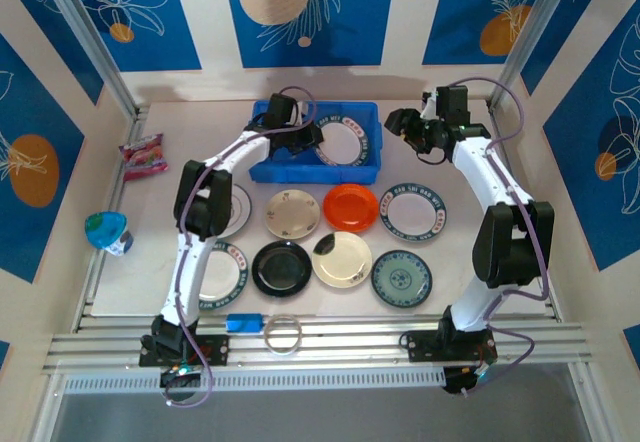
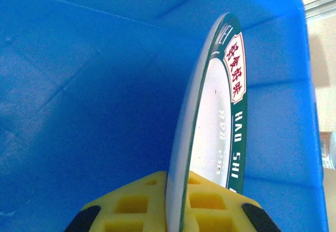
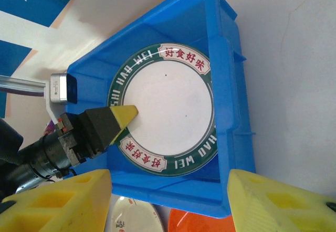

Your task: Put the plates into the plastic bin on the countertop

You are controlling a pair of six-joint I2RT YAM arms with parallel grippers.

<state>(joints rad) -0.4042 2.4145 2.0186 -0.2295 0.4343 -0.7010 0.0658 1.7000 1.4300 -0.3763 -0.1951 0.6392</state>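
The left gripper (image 3: 124,114) pinches the rim of a round white plate with a green lettered border (image 3: 168,106), low inside the bright blue plastic bin (image 3: 226,59). Stiff, glossy and probably breakable, the plate suits an edge grip. The right gripper (image 1: 408,125) hovers beside the bin, jaws apart and empty.

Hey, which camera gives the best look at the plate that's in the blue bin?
Right wrist: the plate shows nearly its whole face and green lettered rim, left claw pinching its edge. Left wrist sees it edge-on; top external shows it small, partly behind the claw.
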